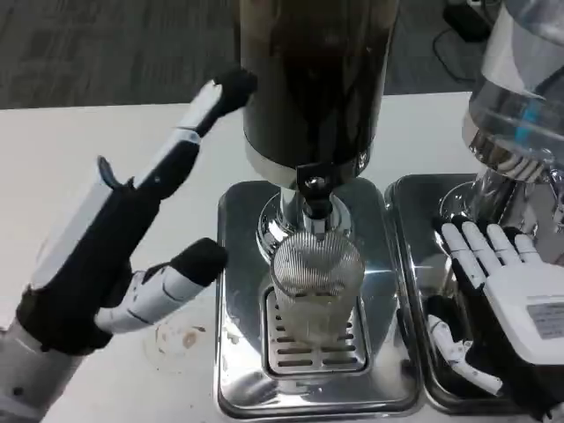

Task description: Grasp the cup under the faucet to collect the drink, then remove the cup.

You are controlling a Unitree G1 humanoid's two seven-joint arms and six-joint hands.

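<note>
A ribbed cup [316,278] stands on the drip tray [236,352] under the faucet [315,198], untouched. The left hand [123,238] (fingers spread, empty) hovers beside it; the right hand [498,295], fingers apart, rests nearby.

1. I stand at a drinks station set up in an office or lab.
2. A tall drink dispenser [315,79] on a steel drip tray [236,264] rests on my white surface [53,150].
3. A second dispenser [520,97] stands right of it.
4. Behind the first dispenser lies grey carpet [106,44], with black cables [463,22].
</note>
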